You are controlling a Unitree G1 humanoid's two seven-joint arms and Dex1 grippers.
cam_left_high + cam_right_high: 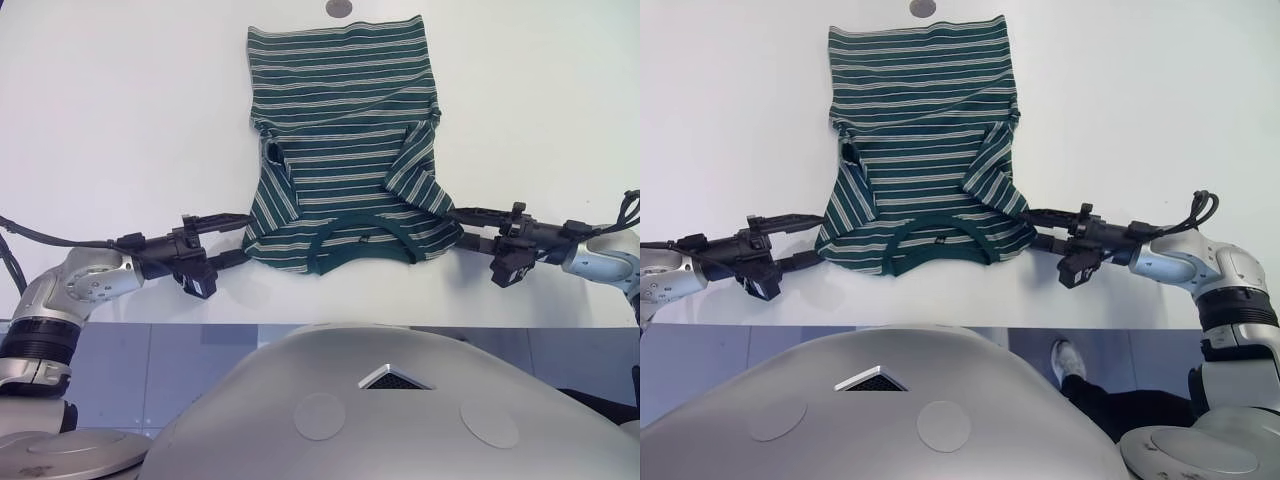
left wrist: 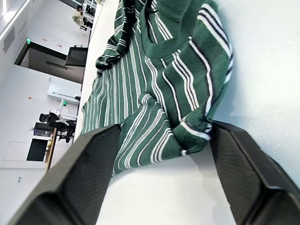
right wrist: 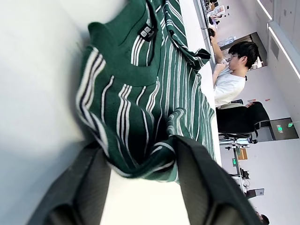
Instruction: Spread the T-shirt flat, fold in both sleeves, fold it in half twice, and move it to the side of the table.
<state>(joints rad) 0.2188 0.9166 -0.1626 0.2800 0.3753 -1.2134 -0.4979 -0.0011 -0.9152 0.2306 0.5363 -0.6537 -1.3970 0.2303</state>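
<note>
The left pincer (image 1: 243,236) sits low on the surface (image 1: 120,120) with its fingers (image 2: 89,178) apart. The near shoulder corner of the T-shirt (image 1: 340,130) lies loose in the gap between them. The right pincer (image 1: 458,226) is at the opposite shoulder corner, with a bunch of striped cloth inside it. It has not bitten down yet and only brackets the cloth.

Between the two pincers runs the collar (image 2: 164,44), and the rest of the shirt stretches away beyond them towards its hem on the far side. The sleeve (image 1: 415,165) just past the right pincer lies folded diagonally over the body. The one past the left pincer looks tucked in too, though less neatly.

To my eye the sleeves are done and the first half-fold comes next. The shirt is a light, limp knit. It should drape and drag rather than hold a shape, and a layer can slip out of a shallow pinch. The ribbed collar and shoulder seams are the firmest spots. A good hold would be at both shoulder corners, taking every layer, and the two corners should be lifted evenly so that the folded sleeves stay put.
</note>
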